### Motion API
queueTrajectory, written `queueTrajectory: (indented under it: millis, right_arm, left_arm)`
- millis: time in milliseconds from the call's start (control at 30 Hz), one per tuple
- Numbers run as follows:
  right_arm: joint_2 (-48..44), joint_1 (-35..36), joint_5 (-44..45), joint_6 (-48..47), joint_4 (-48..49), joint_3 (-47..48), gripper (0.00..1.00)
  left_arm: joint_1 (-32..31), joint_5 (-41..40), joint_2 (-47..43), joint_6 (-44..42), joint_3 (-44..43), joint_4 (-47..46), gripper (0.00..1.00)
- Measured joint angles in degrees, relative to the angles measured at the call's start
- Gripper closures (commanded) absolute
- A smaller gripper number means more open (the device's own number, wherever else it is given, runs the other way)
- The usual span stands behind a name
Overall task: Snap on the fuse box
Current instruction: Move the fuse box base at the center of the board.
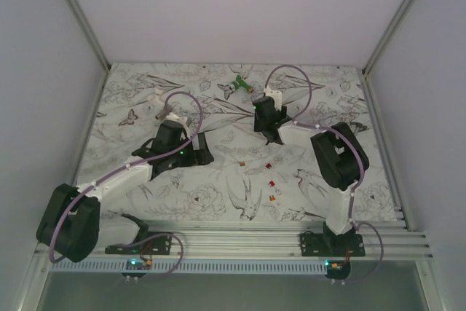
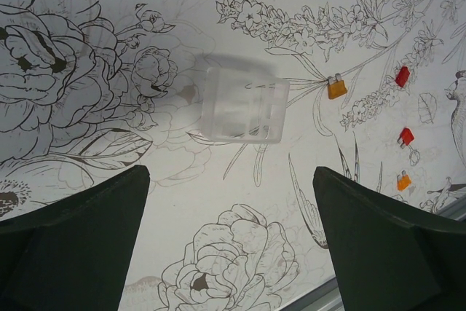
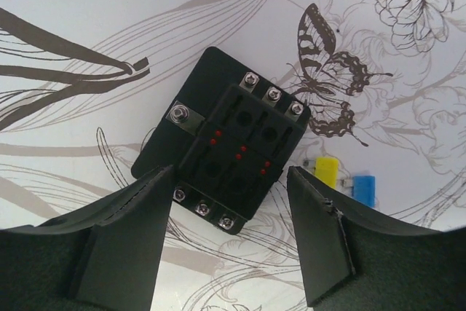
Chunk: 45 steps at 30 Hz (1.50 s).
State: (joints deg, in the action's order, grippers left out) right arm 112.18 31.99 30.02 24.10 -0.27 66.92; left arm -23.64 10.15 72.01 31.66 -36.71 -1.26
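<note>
Black square plastic fuse box [image 3: 226,147], red specks [image 3: 217,133] in its slots, sits between parted jaws of the right gripper [image 3: 229,176]; left gripper [image 2: 231,172] gapes wide over a clear plastic cover [image 2: 244,107].

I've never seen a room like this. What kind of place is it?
Probably a robot practice booth, not a home: plain white walls box in a table with a flower-and-butterfly printed cover, two black-and-white robot arms are bolted to a metal rail, and a black square plastic fuse box lies out.
</note>
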Motion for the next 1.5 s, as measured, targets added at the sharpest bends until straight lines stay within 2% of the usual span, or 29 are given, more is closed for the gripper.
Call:
queueTrajectory:
  millis: [167,267,633,1067,1500]
  right_arm:
    - [1.18,0.00,-0.15,0.81,0.07,0.74,0.37]
    - [1.25,0.00,-1.09,0.79,0.11,0.85,0.45]
    - [0.85,1.05,-7.67,-4.24,2.54,-0.04,0.50]
    - [-2.19,11.85,-20.22,-14.05,4.22,-3.76,0.54]
    - [-6.12,22.88,-23.12,-13.75,2.38,-7.69,0.55]
  left_arm:
    - [-0.02,0.00,-0.02,-0.02,0.00,0.04,0.00]
    - [-0.04,-0.04,-0.04,-0.02,0.00,0.09,0.00]
    - [-0.33,-0.37,-0.13,-0.22,-0.37,1.20,0.00]
    - [-0.37,-5.64,-4.68,-0.83,-0.55,5.46,0.00]
    - [-0.26,-10.23,-6.82,0.26,-0.55,7.63,0.00]
